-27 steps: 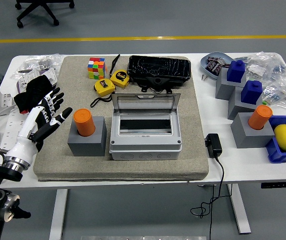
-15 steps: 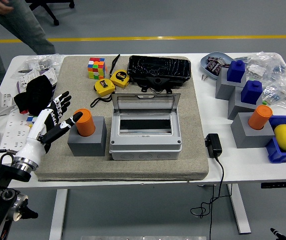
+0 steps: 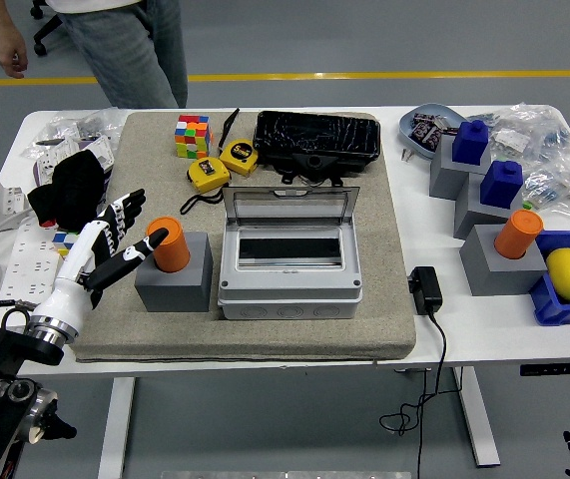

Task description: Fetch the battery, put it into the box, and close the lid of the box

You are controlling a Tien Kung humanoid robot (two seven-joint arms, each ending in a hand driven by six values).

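So the left hand [image 3: 115,244] is right up against the orange battery [image 3: 170,244], coming in from its 9 o'clock. The fingers are spread fairly wide and not wrapped around anything yet; the thumb tip looks like it's touching or just about touching the battery's side, and the other fingers fan out above and behind toward 10 o'clock.

The battery stands upright in a grey holder block [image 3: 173,280] on the beige mat [image 3: 265,334], just left of the grey box [image 3: 290,261]. The box lid [image 3: 290,205] is flipped up at 12 o'clock, so the opening is clear.

My take on doing this grab well: get the thumb on one side and the fingers properly round the far side before squeezing, then pull straight up so it doesn't jam in the block or drag it along. A smooth cylinder could slip if pinched near the top rim only.

Then it's a short hop toward 3 o'clock into the box. The right hand is only just in the shot, at the bottom-right corner. A person [image 3: 130,45] stands at the far side of the tabletop [image 3: 484,329], not touching anything.
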